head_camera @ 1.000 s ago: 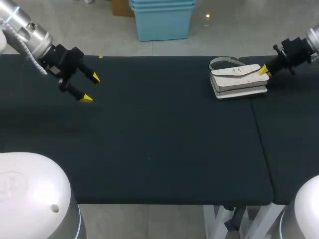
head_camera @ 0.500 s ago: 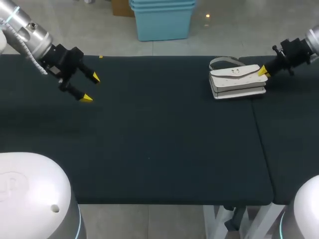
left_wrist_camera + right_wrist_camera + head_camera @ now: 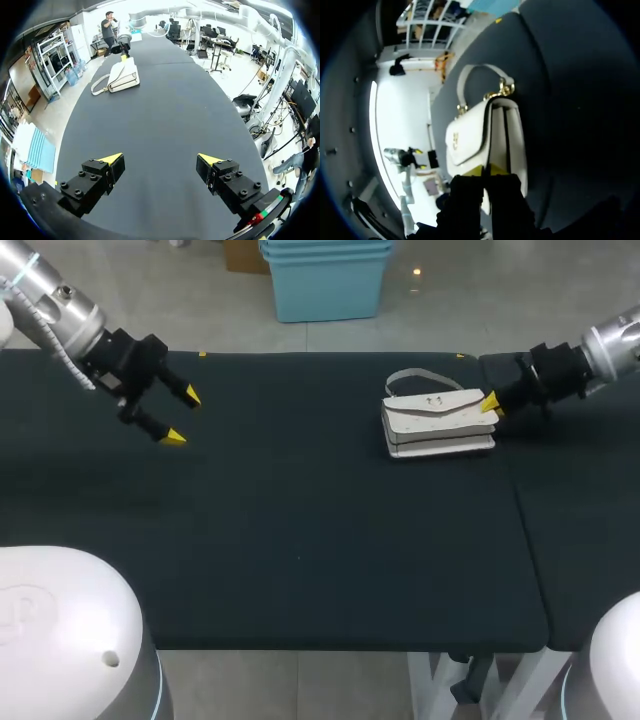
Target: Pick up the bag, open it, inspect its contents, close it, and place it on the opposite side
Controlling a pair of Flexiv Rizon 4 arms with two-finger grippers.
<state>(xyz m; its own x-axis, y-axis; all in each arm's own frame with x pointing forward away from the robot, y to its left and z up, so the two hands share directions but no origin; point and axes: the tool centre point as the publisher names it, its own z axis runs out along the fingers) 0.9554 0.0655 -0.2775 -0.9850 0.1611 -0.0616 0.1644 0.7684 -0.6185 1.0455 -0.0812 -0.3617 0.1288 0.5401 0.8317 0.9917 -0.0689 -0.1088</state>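
A white handbag (image 3: 437,425) lies flat on the black table, right of the middle, its strap (image 3: 408,378) looped on the far side. My right gripper (image 3: 490,403) is shut, and its yellow tips touch the bag's right end. In the right wrist view the closed fingertips (image 3: 486,170) press on the edge of the bag (image 3: 485,140) below the gold strap ring. My left gripper (image 3: 182,417) hangs open over the table's far left, holding nothing. From the left wrist view the bag (image 3: 122,75) lies far ahead of the open gripper (image 3: 160,162).
The black table (image 3: 300,540) has a seam (image 3: 520,510) to the right of the bag, where a second tabletop joins it. Its front edge runs across the head view low down.
The right gripper has moved left with its tips against the bag, and the bag has slid left toward the middle of the table. The left arm has not moved.
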